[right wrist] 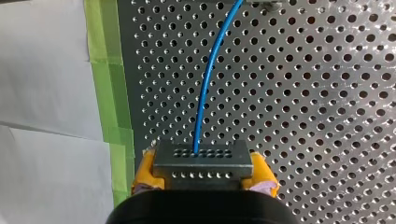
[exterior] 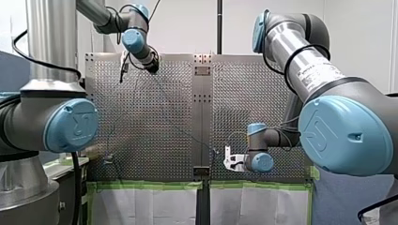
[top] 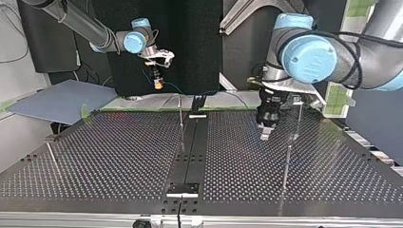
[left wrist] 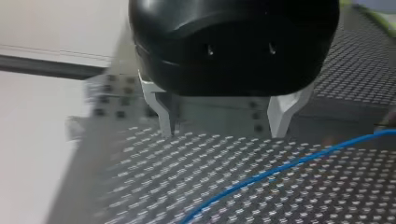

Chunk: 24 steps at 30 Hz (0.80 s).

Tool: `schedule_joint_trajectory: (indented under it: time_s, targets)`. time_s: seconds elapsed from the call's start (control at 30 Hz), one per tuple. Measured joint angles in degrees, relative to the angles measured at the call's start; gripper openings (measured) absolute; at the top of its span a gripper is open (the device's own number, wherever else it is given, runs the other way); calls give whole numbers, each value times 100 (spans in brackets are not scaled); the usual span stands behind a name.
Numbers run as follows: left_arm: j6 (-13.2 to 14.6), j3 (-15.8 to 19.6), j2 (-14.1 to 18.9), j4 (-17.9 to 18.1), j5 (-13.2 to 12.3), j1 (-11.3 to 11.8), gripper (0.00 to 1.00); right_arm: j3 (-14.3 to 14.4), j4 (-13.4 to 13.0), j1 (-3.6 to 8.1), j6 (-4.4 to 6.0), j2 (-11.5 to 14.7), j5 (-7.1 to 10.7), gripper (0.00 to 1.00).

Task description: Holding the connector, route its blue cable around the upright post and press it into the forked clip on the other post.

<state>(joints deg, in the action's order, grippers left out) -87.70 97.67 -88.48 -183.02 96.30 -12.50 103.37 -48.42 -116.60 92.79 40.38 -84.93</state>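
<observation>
Smooth blue cable (right wrist: pixel 205 93), a dull grey metal connector (right wrist: pixel 201 161) and rubbery yellow pads (right wrist: pixel 145 170) stood against the shiny perforated metal table (right wrist: pixel 327 93), edged in matt green tape (right wrist: pixel 109 93), while my left gripper (left wrist: pixel 223 133) wore a glossy black plastic shell and a matt blue sheet (top: pixel 62 99) lay at the top view's nine o'clock.

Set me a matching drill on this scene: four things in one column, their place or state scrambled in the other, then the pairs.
Things:
1. connector
2. blue cable
3. left end effector
4. green tape

Place or state:
A. open, nothing between its fingers
B. lines the edge of the perforated table
C. clamped between the yellow pads of the right end effector
D. plugged into the connector, curving away over the holes

Pairs: 1-C; 2-D; 3-A; 4-B
</observation>
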Motion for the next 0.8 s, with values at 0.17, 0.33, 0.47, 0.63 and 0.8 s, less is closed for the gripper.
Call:
schedule_joint_trajectory:
  time_s: [0.17,0.33,0.47,0.63,0.8]
  targets:
    - [296,49,-206,295,296,-168,98,-1,1,1,3,1,2,0]
    - [572,54,-230,570,572,-191,98,-2,5,-5,3,1,2,0]
    - [803,56,-213,798,803,-196,98,0,-1,-18,4,2,2,0]
    - [1087,56,-209,940,1087,-213,98,-1,-9,-24,11,1,17,0]
    - [1371,117,-225,1053,1371,-264,98,-1,-10,-25,12,1,27,0]
